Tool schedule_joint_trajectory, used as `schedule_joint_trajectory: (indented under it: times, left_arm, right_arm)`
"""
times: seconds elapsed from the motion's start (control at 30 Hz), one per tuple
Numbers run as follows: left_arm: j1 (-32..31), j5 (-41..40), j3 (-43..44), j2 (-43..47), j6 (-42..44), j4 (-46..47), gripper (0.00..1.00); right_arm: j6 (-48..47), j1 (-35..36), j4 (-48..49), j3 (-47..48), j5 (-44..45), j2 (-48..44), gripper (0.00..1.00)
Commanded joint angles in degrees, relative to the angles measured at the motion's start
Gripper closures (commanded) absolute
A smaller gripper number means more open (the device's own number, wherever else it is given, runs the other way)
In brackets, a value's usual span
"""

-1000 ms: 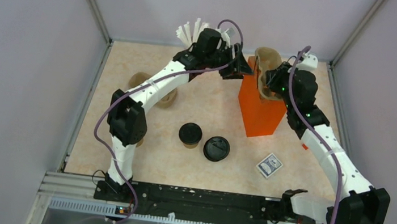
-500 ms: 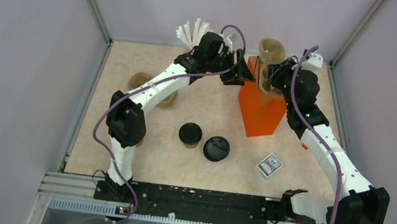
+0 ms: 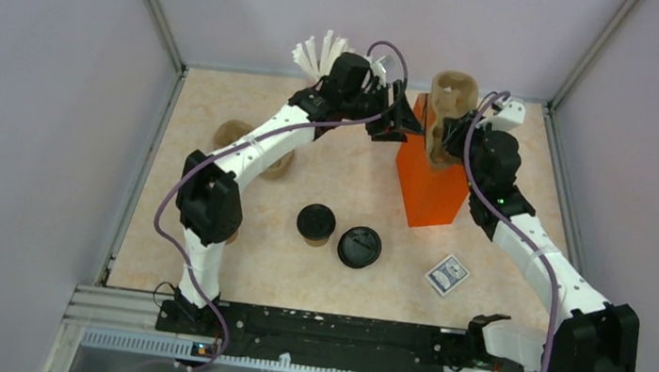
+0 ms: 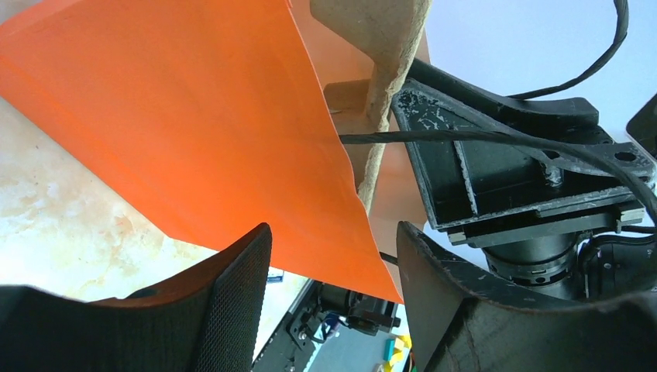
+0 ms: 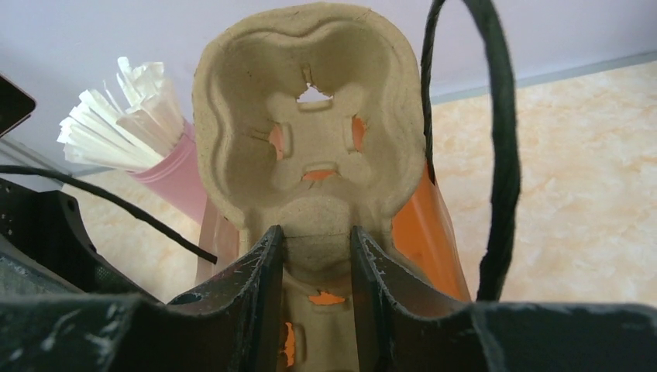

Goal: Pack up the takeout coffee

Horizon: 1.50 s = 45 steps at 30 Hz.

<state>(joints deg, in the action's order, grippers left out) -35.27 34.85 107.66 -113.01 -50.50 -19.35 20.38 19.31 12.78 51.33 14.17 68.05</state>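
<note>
**Takeout coffee (image 3: pixel 315 222) out on the table (image 3: pixel 346 174), both my arms far off at the bag**

Closest to my bases, a small printed card (image 3: pixel 448 275) lies flat toward the right. Just past it, a flat black lid (image 3: pixel 359 246) sits beside the takeout coffee. The coffee stands upright near the middle of the table, lid on, well apart from both my grippers. Further left, a lidless brown cup (image 3: pixel 230 131) is partly hidden behind my left arm.

That arm bends at the elbow and stretches away and rightward. My left gripper (image 4: pixel 333 240) hangs at the left side of the orange bag (image 3: pixel 429 194), fingers apart, with the bag's edge in the gap between them.

My right arm reaches up and leftward to the bag's top. My right gripper (image 5: pixel 316 240) is clamped on the narrow middle of a pulp cup carrier (image 5: pixel 310 116), which stands on end at the bag's open mouth.

Against the far wall is a pink holder of white sticks (image 5: pixel 182 174).
</note>
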Motion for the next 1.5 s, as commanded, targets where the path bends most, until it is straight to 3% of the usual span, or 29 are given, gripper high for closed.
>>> schedule_joint_trajectory:
  times: [0.0, 0.4, 0.63, 0.8, 1.3, 1.47]
  left_arm:
    - [0.91, -0.75, 3.27, -0.85, -0.58, 3.14, 0.34]
    - [4.16, -2.25, 16.6, -10.03, 0.11, 2.7, 0.34]
    - [4.19, -3.38, 16.69, -11.01, 2.24, 1.44, 0.39]
    - [4.17, -2.18, 16.75, -11.53, 0.68, 4.3, 0.4]
    - [4.5, -2.65, 15.82, -7.08, -0.09, 6.16, 0.41]
    - [4.44, -2.06, 11.57, -4.7, -1.42, 8.29, 0.41]
  right_arm:
    - [-2.41, -0.46, 3.2, 0.03, -1.38, -2.08, 0.78]
    - [-4.6, -0.45, -6.3, 2.23, -4.8, -6.4, 0.79]
    - [-5.41, -0.5, -9.62, 3.91, -5.66, -6.19, 0.79]
    - [-5.46, -0.45, -21.28, 9.63, -5.93, -1.55, 0.79]
    - [-2.54, -0.42, -25.39, 7.7, -1.78, -1.78, 0.8]
    - [0.47, -0.5, -31.0, 9.53, 1.25, 0.03, 0.8]
